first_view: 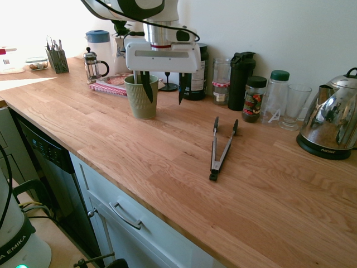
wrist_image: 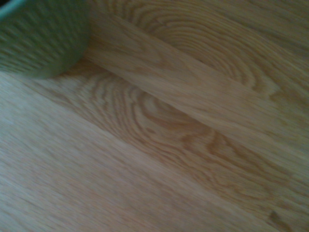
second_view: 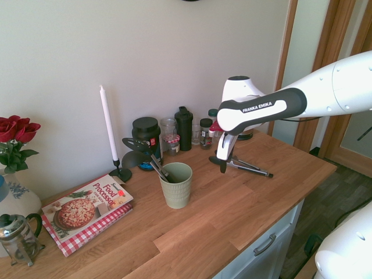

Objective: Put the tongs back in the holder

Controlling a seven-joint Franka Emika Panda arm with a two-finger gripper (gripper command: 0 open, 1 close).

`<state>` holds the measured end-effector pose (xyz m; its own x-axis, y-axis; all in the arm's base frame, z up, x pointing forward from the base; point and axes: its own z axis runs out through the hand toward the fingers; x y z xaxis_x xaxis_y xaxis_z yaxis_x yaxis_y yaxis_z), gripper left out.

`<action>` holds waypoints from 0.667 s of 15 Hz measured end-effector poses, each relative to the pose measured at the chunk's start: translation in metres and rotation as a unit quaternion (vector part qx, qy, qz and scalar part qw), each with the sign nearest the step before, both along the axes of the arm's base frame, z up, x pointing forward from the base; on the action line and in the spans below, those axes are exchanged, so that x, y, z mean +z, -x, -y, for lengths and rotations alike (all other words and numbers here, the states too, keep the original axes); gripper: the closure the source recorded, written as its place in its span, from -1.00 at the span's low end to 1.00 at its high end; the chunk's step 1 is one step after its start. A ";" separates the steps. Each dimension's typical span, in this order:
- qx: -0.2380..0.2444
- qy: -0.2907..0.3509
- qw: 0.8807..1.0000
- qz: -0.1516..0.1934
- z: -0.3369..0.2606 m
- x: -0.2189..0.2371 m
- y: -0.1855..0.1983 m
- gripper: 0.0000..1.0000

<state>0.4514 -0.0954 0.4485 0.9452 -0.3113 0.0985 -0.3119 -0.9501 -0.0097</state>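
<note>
The tongs (first_view: 220,148) lie flat on the wooden counter, black tips toward the wall; the second exterior view shows these tongs (second_view: 251,168) just past the gripper. The holder (first_view: 141,96), a ribbed pale green cup, stands upright to their left. In the second exterior view the holder (second_view: 176,185) has dark utensil handles leaning in it. My gripper (first_view: 163,89) hangs open and empty above the counter between holder and tongs, fingers pointing down. The gripper (second_view: 221,163) touches neither. A blurred edge of the holder (wrist_image: 38,38) shows in the wrist view.
Along the wall stand a black tub (first_view: 193,71), jars, a black bottle (first_view: 241,78), a glass (first_view: 293,106) and a steel kettle (first_view: 333,125). A French press (first_view: 93,66), a cutlery caddy (first_view: 57,58), a cookbook (second_view: 87,206) and a candle (second_view: 108,128) stand beyond the holder.
</note>
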 end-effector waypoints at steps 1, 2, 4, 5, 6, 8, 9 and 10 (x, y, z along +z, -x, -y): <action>0.000 0.003 1.000 0.000 0.013 -0.005 -0.002 -1.00; -0.001 0.004 1.000 0.001 0.024 -0.012 -0.005 -1.00; -0.003 0.005 1.000 -0.002 0.038 -0.028 -0.010 -1.00; -0.005 0.006 1.000 -0.004 0.043 -0.037 -0.012 -1.00; -0.006 0.007 1.000 -0.003 0.045 -0.044 -0.015 -1.00; -0.008 0.009 1.000 -0.003 0.049 -0.058 -0.020 -1.00; -0.008 0.009 1.000 -0.005 0.050 -0.065 -0.023 -1.00; -0.008 0.010 1.000 -0.006 0.051 -0.072 -0.026 -1.00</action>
